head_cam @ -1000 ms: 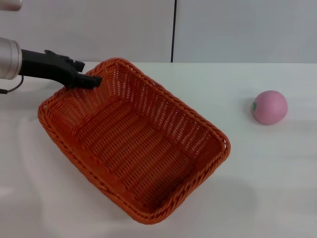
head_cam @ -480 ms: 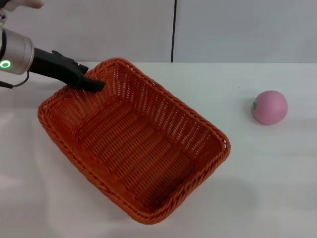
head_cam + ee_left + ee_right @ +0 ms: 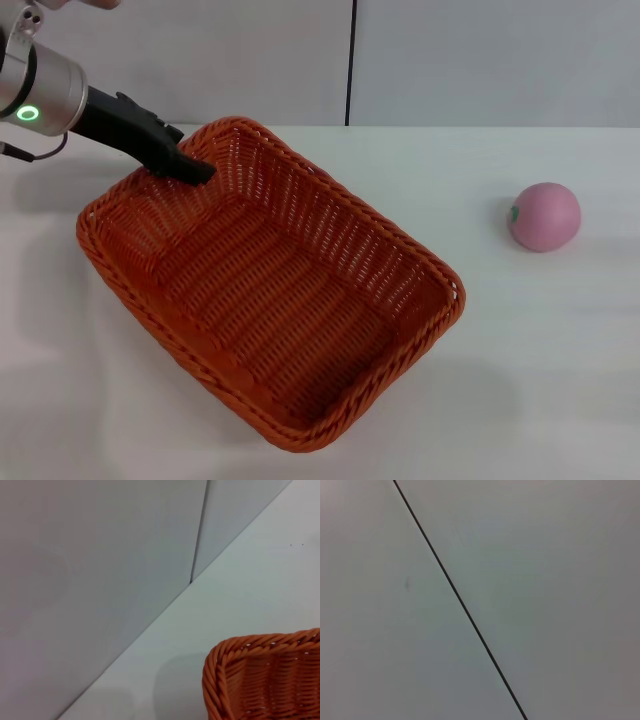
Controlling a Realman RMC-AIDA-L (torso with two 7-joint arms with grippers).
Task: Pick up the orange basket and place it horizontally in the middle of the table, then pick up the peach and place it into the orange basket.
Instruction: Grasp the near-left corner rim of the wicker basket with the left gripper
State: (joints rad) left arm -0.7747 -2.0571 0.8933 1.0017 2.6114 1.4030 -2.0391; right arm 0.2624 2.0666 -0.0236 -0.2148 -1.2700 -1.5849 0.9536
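Observation:
The orange basket (image 3: 270, 285) rests on the white table (image 3: 520, 360), lying diagonally from far left to near right. Its far-left rim corner also shows in the left wrist view as the orange basket (image 3: 270, 680). My left gripper (image 3: 192, 168) reaches in from the upper left, its black tip right at that far-left rim. The pale-pink peach (image 3: 543, 216) sits alone on the table far to the right, well apart from the basket. My right gripper is out of view.
A grey wall (image 3: 480, 60) with a dark vertical seam (image 3: 351, 60) runs behind the table. Bare tabletop lies between the basket and the peach. The right wrist view holds only a grey panel with a dark seam (image 3: 460, 600).
The left arm's wrist has risen and swung right, tilting the gripper more steeply down at the rim. Neither the basket nor the peach has moved.

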